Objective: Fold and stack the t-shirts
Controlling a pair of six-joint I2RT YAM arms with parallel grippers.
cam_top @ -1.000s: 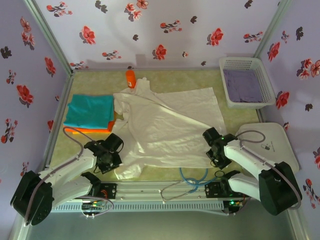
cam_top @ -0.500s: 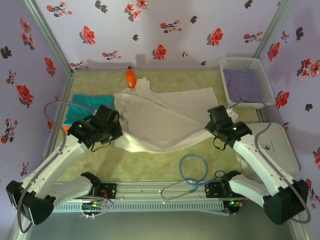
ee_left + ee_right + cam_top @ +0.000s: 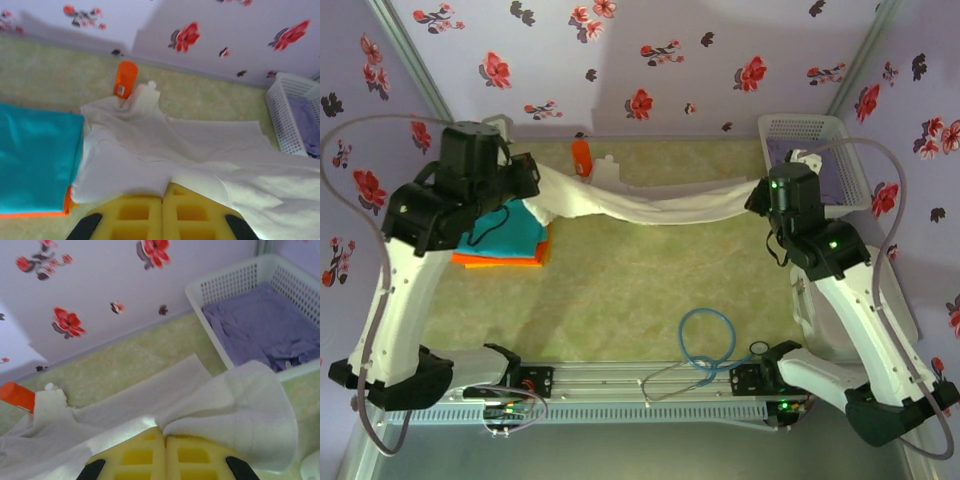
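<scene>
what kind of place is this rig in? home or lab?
Likely a staged lab test cell, not a home: floral-print wall panels box in a small tabletop, with laundry props: a white basket of purple cloth and a folded teal shirt.

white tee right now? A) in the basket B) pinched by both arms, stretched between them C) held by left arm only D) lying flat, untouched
B: the left jaws and the right jaws are each shut on an edge of the white tee, which spans from one arm to the other.
</scene>
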